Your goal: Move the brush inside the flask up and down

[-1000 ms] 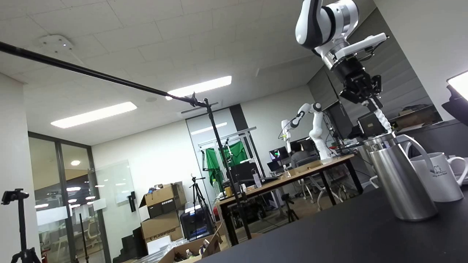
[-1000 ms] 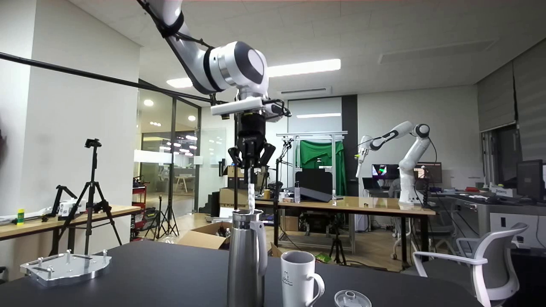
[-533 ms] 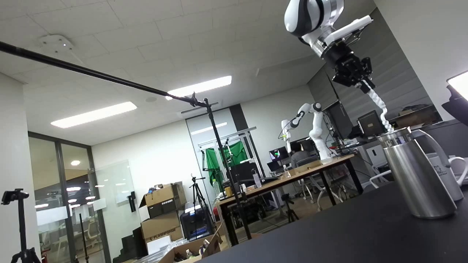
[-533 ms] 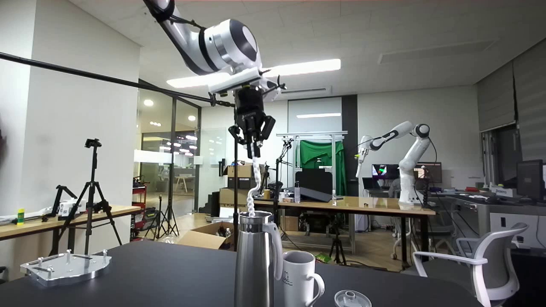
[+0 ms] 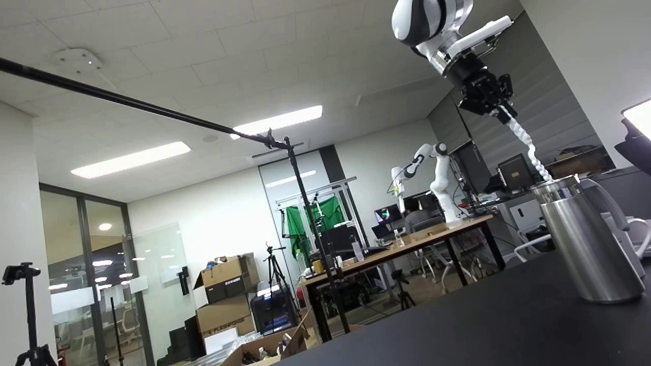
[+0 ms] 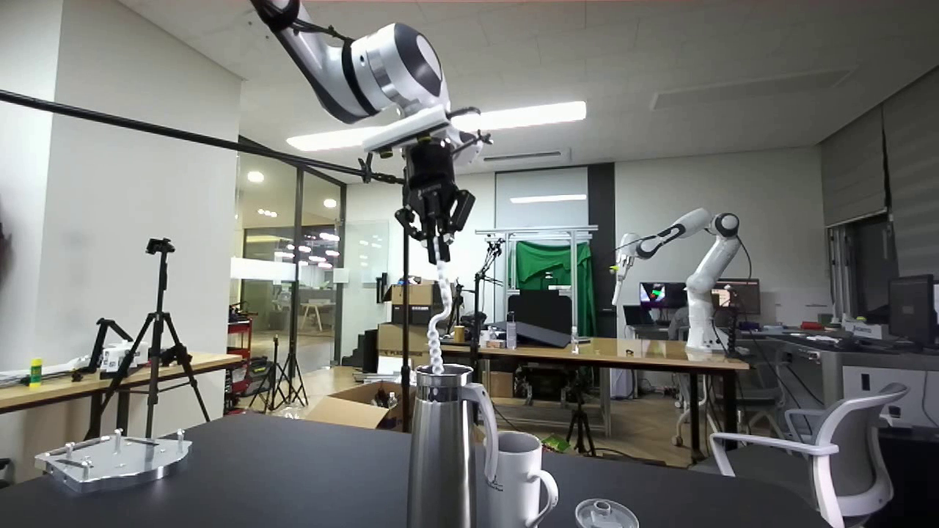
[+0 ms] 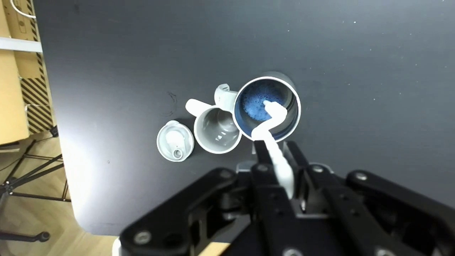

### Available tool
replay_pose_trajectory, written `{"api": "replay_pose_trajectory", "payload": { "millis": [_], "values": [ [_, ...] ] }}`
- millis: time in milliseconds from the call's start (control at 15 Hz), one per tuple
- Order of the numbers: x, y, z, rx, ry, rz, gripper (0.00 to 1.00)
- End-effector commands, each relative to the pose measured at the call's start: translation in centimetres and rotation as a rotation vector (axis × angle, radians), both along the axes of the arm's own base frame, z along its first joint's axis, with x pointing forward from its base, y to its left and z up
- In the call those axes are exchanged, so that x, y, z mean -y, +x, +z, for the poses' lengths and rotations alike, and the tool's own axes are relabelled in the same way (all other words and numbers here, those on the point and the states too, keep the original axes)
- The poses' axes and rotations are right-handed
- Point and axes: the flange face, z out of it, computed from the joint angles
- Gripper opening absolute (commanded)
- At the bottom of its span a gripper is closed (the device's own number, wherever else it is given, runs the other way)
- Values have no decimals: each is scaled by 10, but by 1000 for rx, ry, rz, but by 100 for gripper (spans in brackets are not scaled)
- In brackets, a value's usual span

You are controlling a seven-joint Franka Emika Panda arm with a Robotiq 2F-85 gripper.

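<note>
"White and twisted like cord, the brush (image 6: 446, 295) is running down from the tool (image 6: 438, 251). Is the tool actually gripping it?"

"Yes. Its fingers (image 7: 262, 156) are pinching the upper part of the rod, one on each side, with only the rod's thickness lying between them."

"And below the tool, is the rod staying straight?"

"No, it is kinking sideways partway down, then heading into the mouth of the flask (image 6: 442, 469). The wrist view is showing the far end inside, meeting a rough blue head (image 7: 256, 106). How deep that is sitting, I cannot tell."

"So the flask is standing beneath the tool?"

"Beneath it and well apart, upright on the black worktop (image 6: 308, 469). Its brushed steel wall is catching the light, and a grey handle (image 6: 488, 433) is curving out from one side."

"What else is sitting lower than the tool?"

"On the flask's handle side, a white mug (image 6: 517, 488) is standing just beside it. Whether the two are touching, I cannot tell. Past the mug, farther out from under the tool, a pale lid (image 7: 175, 142) is lying."

"And on the side of the tool away from the mug?"

"A silver plate (image 6: 121, 462) with short posts is resting there, well off from the tool. Far behind the tool, in both exterior views, another white robot arm (image 6: 710, 268) is standing."
</note>
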Motion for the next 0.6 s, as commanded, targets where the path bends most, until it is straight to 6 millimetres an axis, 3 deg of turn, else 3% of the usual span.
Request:
{"api": "replay_pose_trajectory", "payload": {
  "millis": [0,133,267,333,533],
  "values": [
    [8,8,-49,-43,40,-32,4],
    [11,10,-78,-78,52,-42,4],
    [11,11,-93,-103,58,-46,4],
    [10,11,-89,-101,57,-46,4],
    [8,9,-53,-70,51,-40,4]
  ]
}}
